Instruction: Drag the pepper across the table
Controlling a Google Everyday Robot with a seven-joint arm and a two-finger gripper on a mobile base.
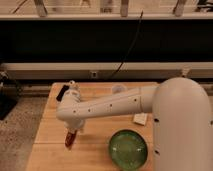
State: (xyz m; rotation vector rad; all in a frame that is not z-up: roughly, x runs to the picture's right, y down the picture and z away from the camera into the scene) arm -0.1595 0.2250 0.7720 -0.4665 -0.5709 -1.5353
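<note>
The gripper (72, 131) hangs at the end of the white arm (107, 105), pointing down over the lower left part of the table (47, 132). Whether it is clenched or released cannot be told from this view. The pepper (69, 141) sits just below the gripper's tip, dark red and slim, with its lower end on or just above the boards. It looks to be close to the gripper, but whether it is actually grasped cannot be confirmed. To the right of the pepper, near the bottom edge of the frame, is a green bowl (128, 149), well apart from the gripper, its inside showing plain green. Just above and to the right of the bowl lies a small white block (140, 118), close under the arm. Toward the upper left of the table a small white bottle (73, 90) stands upright, with a dark flat object (62, 93) just beside it on its left. A pale cup (118, 90) stands further right near the table's far edge, and its contents cannot be seen.
</note>
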